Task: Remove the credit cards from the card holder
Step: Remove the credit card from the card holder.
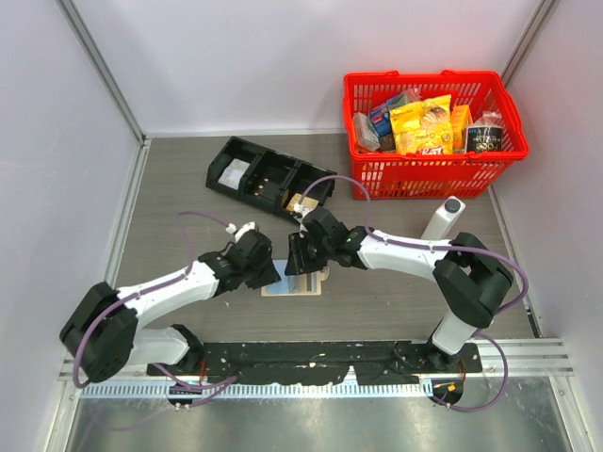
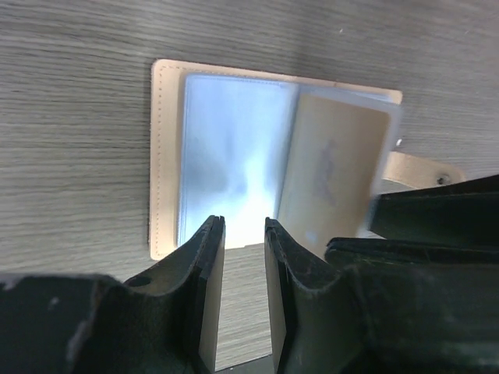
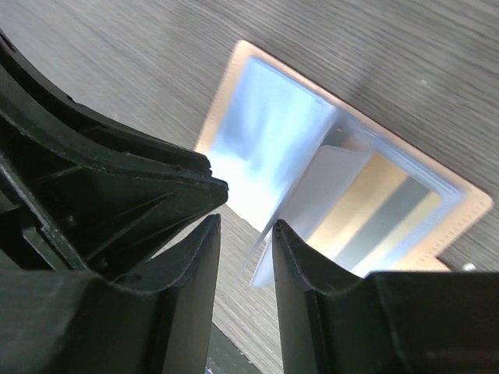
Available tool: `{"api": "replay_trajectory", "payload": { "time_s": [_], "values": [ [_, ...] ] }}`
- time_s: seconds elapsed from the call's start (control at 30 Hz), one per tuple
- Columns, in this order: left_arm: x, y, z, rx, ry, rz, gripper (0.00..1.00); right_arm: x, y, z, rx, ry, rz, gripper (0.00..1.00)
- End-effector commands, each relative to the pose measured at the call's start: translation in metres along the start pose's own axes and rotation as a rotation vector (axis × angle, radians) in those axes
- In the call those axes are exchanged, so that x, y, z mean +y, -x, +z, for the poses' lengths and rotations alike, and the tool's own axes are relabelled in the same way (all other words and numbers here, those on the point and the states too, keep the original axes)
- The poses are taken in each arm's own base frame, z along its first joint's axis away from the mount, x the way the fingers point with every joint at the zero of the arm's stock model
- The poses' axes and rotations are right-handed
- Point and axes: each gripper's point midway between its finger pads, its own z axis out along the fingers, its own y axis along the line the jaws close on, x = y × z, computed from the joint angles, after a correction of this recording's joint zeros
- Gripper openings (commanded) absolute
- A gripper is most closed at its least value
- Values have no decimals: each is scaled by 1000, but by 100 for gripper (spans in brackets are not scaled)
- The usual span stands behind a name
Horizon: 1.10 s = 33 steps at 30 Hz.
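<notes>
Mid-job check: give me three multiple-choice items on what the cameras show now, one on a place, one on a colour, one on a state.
1. The small tan leather-like folding card holder lies:
A. lifted in the air
B. flat on the grey wood-grain table, between the left end effector and right end effector
C. standing on edge

2. The plastic mesh basket is:
A. red
B. blue
C. green

3. The card holder is:
A. folded shut
B. spread open
C. rolled up

Answers:
1 B, the top view shows it flat between both arms' tips.
2 A, its walls are red.
3 B, both wrist views show its pale blue inner sleeves.
</notes>
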Motion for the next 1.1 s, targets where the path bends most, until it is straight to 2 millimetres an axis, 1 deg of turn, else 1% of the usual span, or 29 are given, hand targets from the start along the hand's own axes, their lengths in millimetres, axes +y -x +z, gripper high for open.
{"api": "replay_trajectory", "payload": {
  "time_s": [0.0, 0.07, 0.13, 0.23, 0.27, 0.37, 0.43, 0.47, 0.5, 0.53, 0.57, 0.67, 0.77, 0.8, 0.83, 1.0, 1.07],
  "values": [
    [5, 20, -18, -131, -1, -74, 31, 39, 23, 2, -40, 131, -50, 40],
    [9, 25, -25, -172, -4, -104, 31, 46, 24, 6, -33, 153, -61, 41],
    [16, 28, -31, -205, 0, -130, 31, 47, 24, 10, -22, 156, -58, 42],
    [20, 34, -41, -257, -15, -166, 31, 48, 20, 20, 6, 159, -55, 44],
    [22, 35, -44, -268, -13, -172, 31, 48, 21, 21, 7, 159, -53, 45],
    [23, 39, -51, -295, -23, -181, 31, 41, 21, 22, 9, 125, -46, 46],
    [21, 39, -53, -297, -35, -177, 31, 31, 20, 19, 1, 62, -52, 46],
    [20, 39, -52, -293, -39, -172, 31, 18, 20, 18, -11, 2, -45, 46],
    [17, 39, -52, -287, -47, -165, 32, 12, 20, 16, -18, -33, -48, 46],
    [15, 39, -52, -282, -54, -159, 32, -1, 17, 14, -17, -95, -43, 46],
    [12, 38, -49, -271, -62, -150, 32, -8, 20, 10, -36, -129, -45, 46],
    [0, 34, -42, -229, -91, -117, 32, -22, 15, 4, -48, -177, -45, 46],
    [-10, 32, -34, -195, -97, -88, 32, -25, 19, -5, -86, -194, -45, 47],
    [-12, 32, -30, -185, -92, -78, 32, -30, 22, -9, -111, -222, -50, 48],
    [-16, 32, -27, -174, -93, -65, 33, -34, 24, -10, -123, -240, -49, 48],
    [-24, 33, -11, -133, -62, -21, 35, -39, 30, -17, -162, -260, -51, 49],
    [-30, 33, -7, -114, -65, 1, 37, -41, 28, -17, -162, -257, -49, 49]
  ]
}}
